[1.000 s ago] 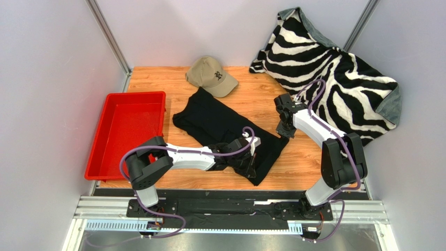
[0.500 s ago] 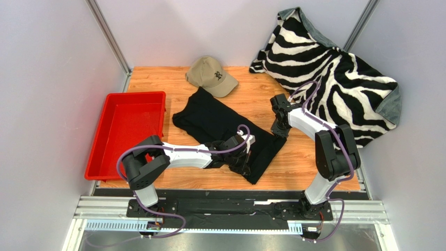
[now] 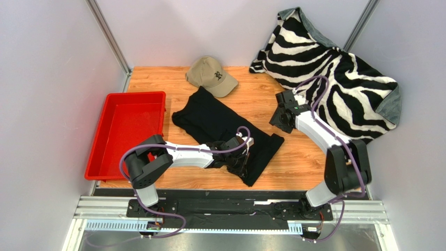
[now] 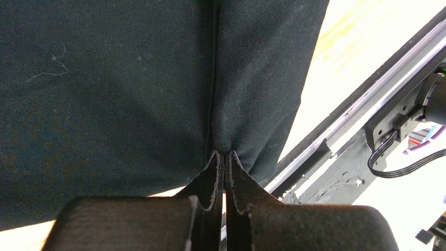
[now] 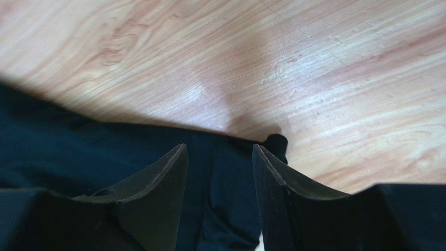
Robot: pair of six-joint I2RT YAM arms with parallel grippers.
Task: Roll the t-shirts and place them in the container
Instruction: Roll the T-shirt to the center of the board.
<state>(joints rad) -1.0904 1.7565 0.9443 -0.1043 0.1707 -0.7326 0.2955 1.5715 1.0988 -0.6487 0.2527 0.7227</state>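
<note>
The black t-shirt (image 3: 209,117) lies folded into a long band, slanting across the middle of the wooden table. My left gripper (image 3: 242,163) is at its near end, shut on a pinched fold of the cloth (image 4: 131,78), which puckers at the tips (image 4: 225,152). My right gripper (image 3: 277,121) hovers over the shirt's right corner with its jaws open. In the right wrist view the gripper (image 5: 220,149) has the dark cloth (image 5: 63,141) lying loose below and between its fingers, and the corner tip (image 5: 276,142) rests on the wood.
A red tray (image 3: 128,130) sits at the left. A tan cap (image 3: 212,76) lies at the back, just beyond the shirt. A zebra-striped blanket (image 3: 335,78) is heaped at the back right. The black mounting rail (image 4: 366,104) runs along the near table edge.
The right gripper has opened and let go of the shirt's right corner, then risen slightly and moved toward the back. The left gripper stays shut on the cloth and has dragged it a little leftward.
</note>
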